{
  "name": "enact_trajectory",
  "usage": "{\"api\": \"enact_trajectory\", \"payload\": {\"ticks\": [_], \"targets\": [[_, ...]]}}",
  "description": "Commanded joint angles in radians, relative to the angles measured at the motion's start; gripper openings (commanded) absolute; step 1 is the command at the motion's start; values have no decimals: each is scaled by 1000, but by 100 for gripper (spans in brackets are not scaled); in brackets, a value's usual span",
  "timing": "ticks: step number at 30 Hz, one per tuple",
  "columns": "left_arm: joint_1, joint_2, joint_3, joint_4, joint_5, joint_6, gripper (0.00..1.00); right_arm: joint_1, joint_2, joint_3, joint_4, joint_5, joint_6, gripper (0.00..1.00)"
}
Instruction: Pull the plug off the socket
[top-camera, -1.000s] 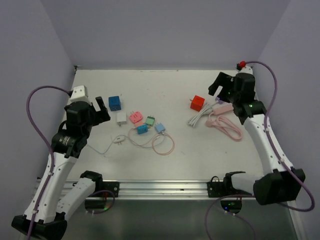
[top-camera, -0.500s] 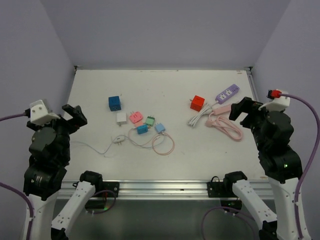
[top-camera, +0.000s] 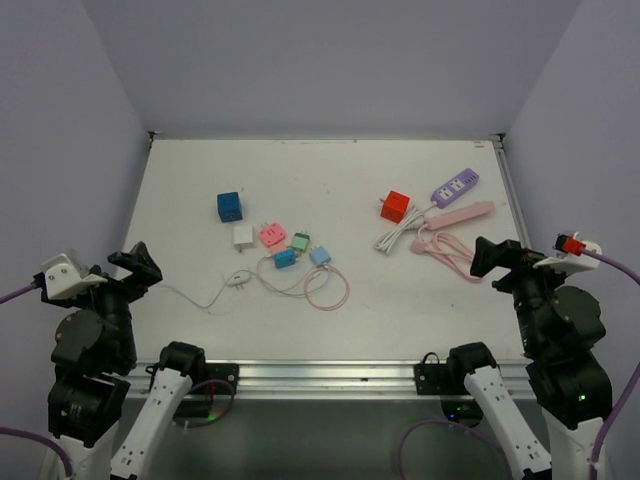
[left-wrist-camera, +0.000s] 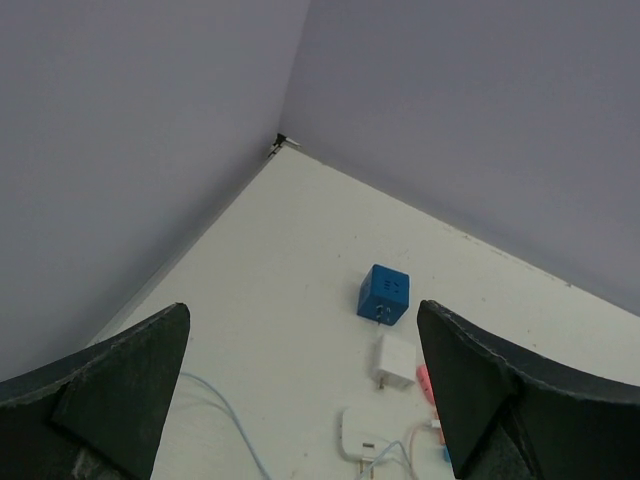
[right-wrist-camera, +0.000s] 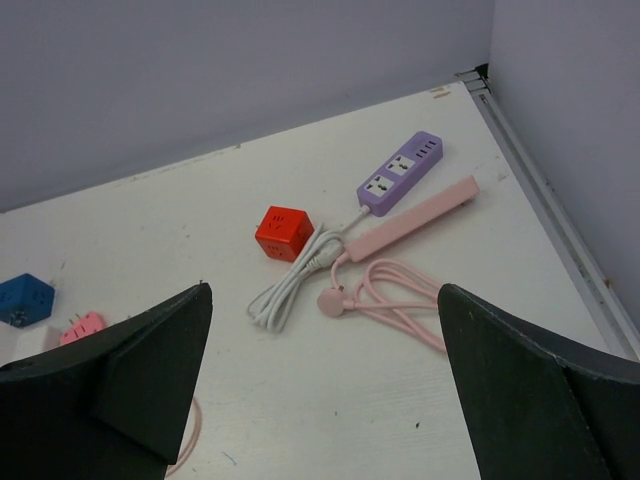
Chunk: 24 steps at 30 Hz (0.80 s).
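Observation:
My left gripper (top-camera: 135, 268) is open and empty, raised above the table's near left edge; in the left wrist view (left-wrist-camera: 302, 335) its jaws stand wide apart. My right gripper (top-camera: 495, 258) is open and empty at the near right (right-wrist-camera: 323, 335). A blue cube socket (top-camera: 229, 206) (left-wrist-camera: 384, 294) lies left of centre beside a white adapter (top-camera: 243, 236) (left-wrist-camera: 397, 361). A red cube socket (top-camera: 395, 206) (right-wrist-camera: 283, 232) sits against a coiled white cord (top-camera: 395, 238). A purple power strip (top-camera: 455, 187) (right-wrist-camera: 400, 172) and a pink power strip (top-camera: 460, 214) (right-wrist-camera: 410, 213) lie at the right. The pink round plug (right-wrist-camera: 333, 300) lies loose.
Small pink (top-camera: 271, 235), green (top-camera: 299, 242) and blue (top-camera: 284, 258) adapters lie mid-table, with a white plug on a thin cable (top-camera: 238, 279) and a pink cable loop (top-camera: 326, 288). Purple walls close in the left, back and right sides.
Both arms have pulled back from over the table toward the near edge: the left from beside the blue cube, the right from beside the purple strip. Nothing on the table moved.

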Motion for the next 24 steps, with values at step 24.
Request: {"api": "enact_trajectory", "payload": {"ticks": [24], "targets": [[3,54,-82,5,-61,-180,100,72,-6,-70,68,-4,-42,99]]}}
